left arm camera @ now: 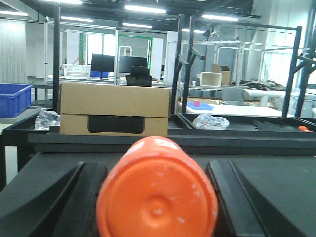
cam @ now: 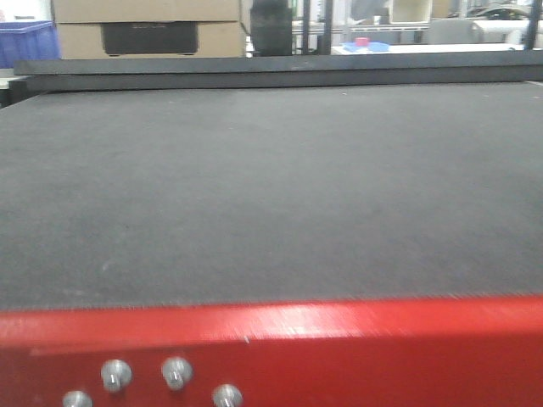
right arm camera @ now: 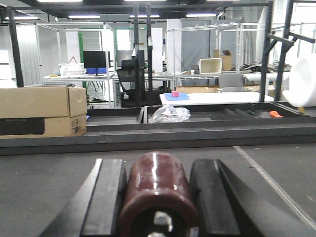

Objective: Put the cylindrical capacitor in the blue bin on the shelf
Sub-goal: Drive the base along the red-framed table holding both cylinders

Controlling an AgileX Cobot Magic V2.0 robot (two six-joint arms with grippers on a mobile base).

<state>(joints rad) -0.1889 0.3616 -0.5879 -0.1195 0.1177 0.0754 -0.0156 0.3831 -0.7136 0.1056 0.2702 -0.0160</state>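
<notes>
Left wrist view: the left gripper [left arm camera: 157, 173] is seen pressed shut on an orange cylinder [left arm camera: 157, 202], which is pinched between the two black fingers [left arm camera: 69, 202]. The cylinder's round end face is turned toward the camera. A dark grey mat [left arm camera: 276, 187] is spread under and beyond the fingertips and is closed off by a raised black ledge [left arm camera: 173, 140]. Past that ledge, straight ahead of the gripper and slightly to its left, a cardboard box [left arm camera: 114, 101] with a dark panel on its front is set. A blue bin [left arm camera: 14, 98] is found far ahead and well off to the gripper's left. It is well apart from the cylinder. A crumpled plastic bag [left arm camera: 210, 121] is laid ahead to the right.

In the right wrist view, the right gripper [right arm camera: 157, 197] is likewise clamped on a dark red cylinder [right arm camera: 155, 177]. A small metal stud [right arm camera: 162, 219] is carried on its near end. The same box is seen ahead and to this gripper's left, and the bag straight ahead past the ledge.

In the front view, only the mat is shown, bordered at its near side by a red edge [cam: 356, 348] studded with round metal bolt heads [cam: 116, 373]. The box and the bin are glimpsed beyond the far side.
</notes>
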